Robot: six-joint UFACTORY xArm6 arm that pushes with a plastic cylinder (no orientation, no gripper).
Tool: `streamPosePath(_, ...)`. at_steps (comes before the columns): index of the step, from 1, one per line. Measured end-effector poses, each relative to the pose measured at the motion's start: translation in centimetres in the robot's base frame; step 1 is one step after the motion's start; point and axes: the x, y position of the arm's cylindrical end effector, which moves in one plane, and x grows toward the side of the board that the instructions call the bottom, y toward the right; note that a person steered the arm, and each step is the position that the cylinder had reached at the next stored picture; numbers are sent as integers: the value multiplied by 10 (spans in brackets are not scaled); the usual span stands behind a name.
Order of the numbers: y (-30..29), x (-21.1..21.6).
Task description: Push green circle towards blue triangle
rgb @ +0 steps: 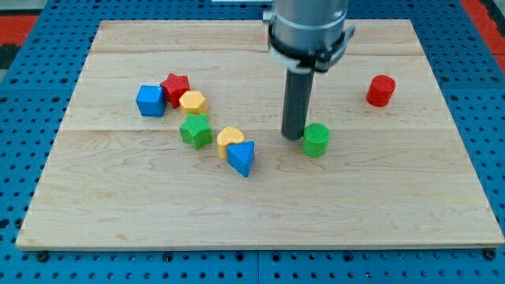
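The green circle (316,140) is a short green cylinder standing a little right of the board's middle. The blue triangle (242,157) lies to its left, touching a yellow heart-shaped block (230,138) at its upper left. My tip (293,136) is the lower end of the dark rod and stands just left of the green circle, very close to it or touching it, between the circle and the blue triangle.
A green star-like block (196,130), a yellow hexagon block (192,102), a red star (175,87) and a blue cube (150,100) cluster at the view's left. A red cylinder (380,91) stands at the right. The wooden board (260,213) lies on a blue pegboard.
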Motion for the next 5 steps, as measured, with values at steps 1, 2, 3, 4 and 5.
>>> streamPosePath(1, -79, 28)
streamPosePath(2, -86, -2)
streamPosePath(3, -42, -22)
streamPosePath(4, 28, -34)
streamPosePath(5, 82, -34)
